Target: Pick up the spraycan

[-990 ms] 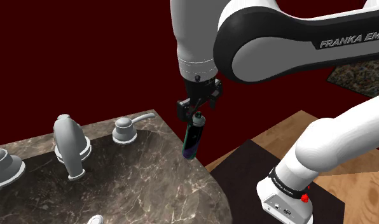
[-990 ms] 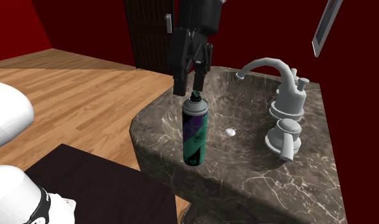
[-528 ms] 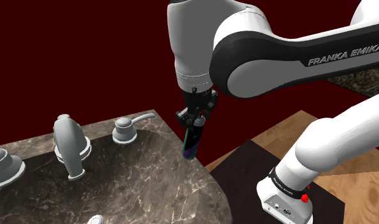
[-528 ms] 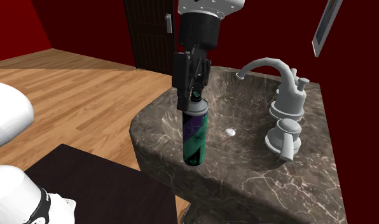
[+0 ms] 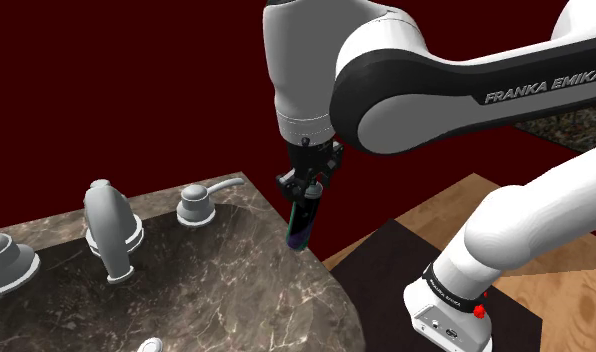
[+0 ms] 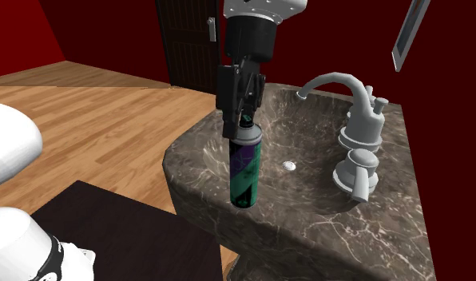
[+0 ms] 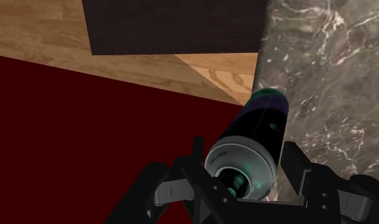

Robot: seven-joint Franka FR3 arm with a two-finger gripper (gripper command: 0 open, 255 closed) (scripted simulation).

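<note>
Nearest in the second exterior view, a dark mat [image 6: 124, 231] lies on the wood floor [image 6: 93, 120]. Just beyond it rises the rounded front of the marbled worktop [image 6: 308, 223]. The can [image 6: 245, 168] stands upright on the stone lip at that near edge, at the second exterior view's left of the basin, with the drop to the floor right beside it.

The pincer [image 6: 239, 128] comes straight down over the can. Its black fingers [image 7: 295, 164] look clamped on the grey shoulder just under the nozzle, one on each side.

The can looks like a stiff, smooth cylinder and is probably light, so crushing seems unlikely and slipping the likelier trouble. The domed shoulder tapers, and a hold that high could let the can slide out or swing. The straight purple-and-green wall just below looks the surer place to grip, clear of the nozzle.

Farther back in the basin sits the drain [image 6: 289, 166]. Beyond it stands the grey tap [image 6: 340, 84], with a handle [image 6: 356, 172] at the second exterior view's right. Farthest is a dark door [image 6: 188, 40].
</note>
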